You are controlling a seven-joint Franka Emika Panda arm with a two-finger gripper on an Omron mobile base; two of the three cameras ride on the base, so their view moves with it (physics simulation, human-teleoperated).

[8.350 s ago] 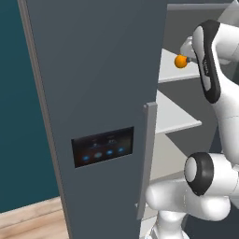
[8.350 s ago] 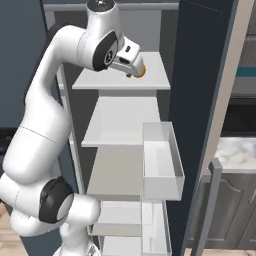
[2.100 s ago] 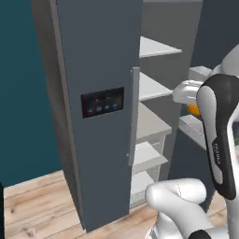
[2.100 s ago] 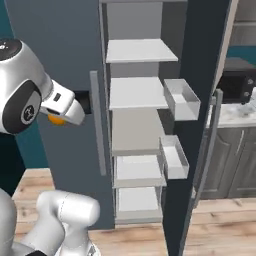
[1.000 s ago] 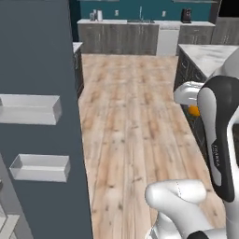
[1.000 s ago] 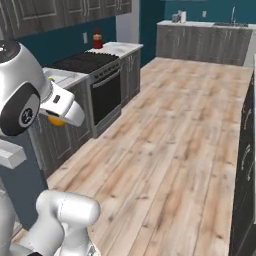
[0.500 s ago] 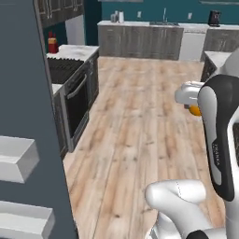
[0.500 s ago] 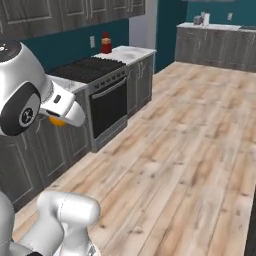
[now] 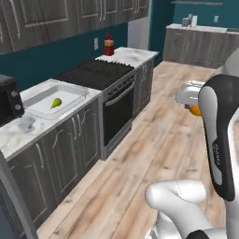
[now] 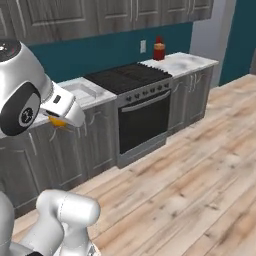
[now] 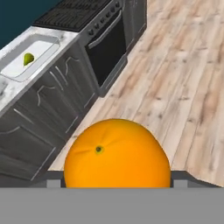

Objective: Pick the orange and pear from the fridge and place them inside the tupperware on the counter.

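Glossy orange (image 11: 117,153) (marbled stone counter (image 9: 28,128))

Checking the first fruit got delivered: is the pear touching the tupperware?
Touching. In the hand view the pear lies on the floor of the tupperware, no gap under it; the left base view shows it inside the rim too.

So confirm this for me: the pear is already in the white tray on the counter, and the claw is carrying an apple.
Not an apple. The claw carries the orange, as the hand view shows. The pear does lie in the white tray on the counter.
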